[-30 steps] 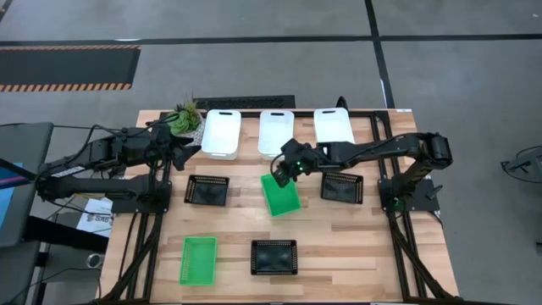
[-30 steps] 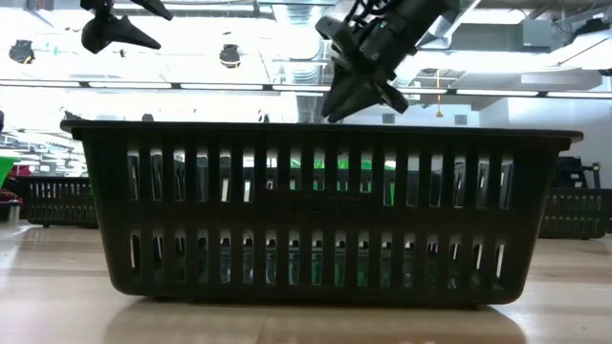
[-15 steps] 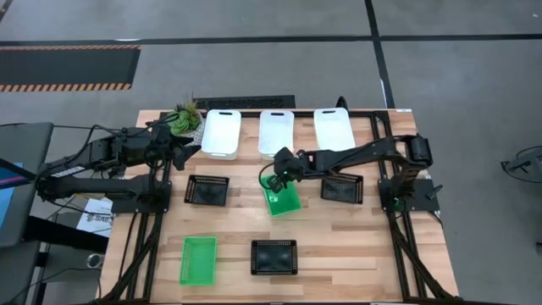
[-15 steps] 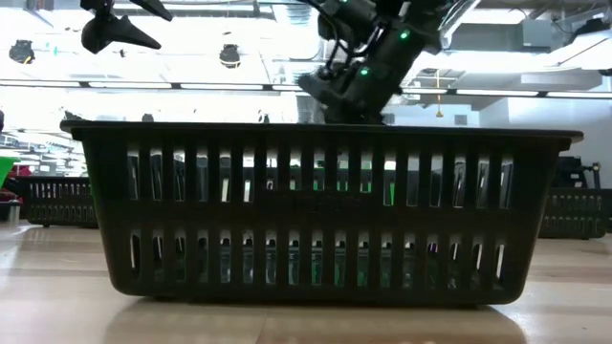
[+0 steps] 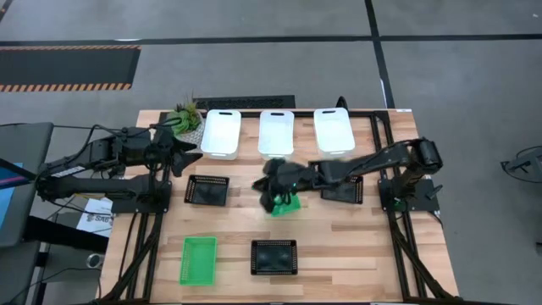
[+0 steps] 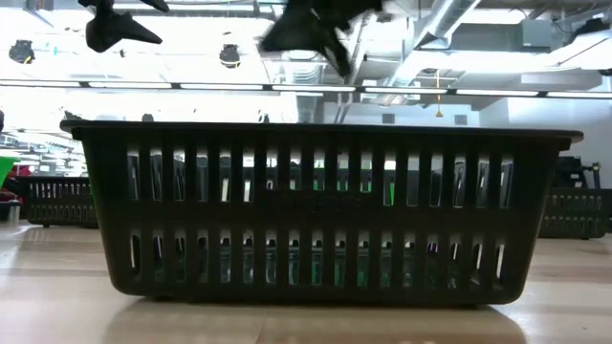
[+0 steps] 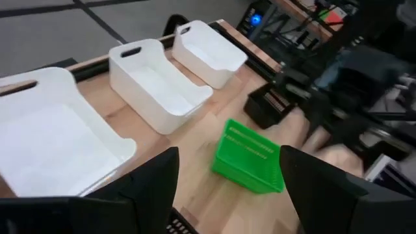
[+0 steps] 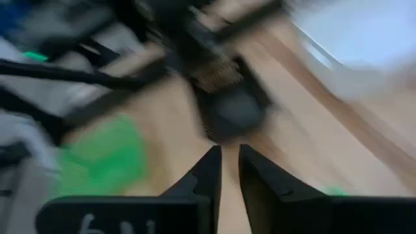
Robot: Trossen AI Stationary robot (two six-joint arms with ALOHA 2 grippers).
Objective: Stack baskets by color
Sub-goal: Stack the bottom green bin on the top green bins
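One green basket (image 5: 288,203) lies at the right gripper's (image 5: 273,191) four o'clock, mostly hidden beneath; fingers nearly pressed together, grip unclear.

From my station the table is evenly lit from above with soft shadows, ceiling strip lights (image 6: 143,84) glare behind the silhouetted black basket (image 6: 320,210), and the right wrist picture is smeared with motion blur.

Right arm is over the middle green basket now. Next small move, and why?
Probably swing the right gripper over toward the front-left green basket before closing. Its fingers stand nearly together with nothing between them, and the basket still sits alone on the table. The left gripper waits open near the plant.
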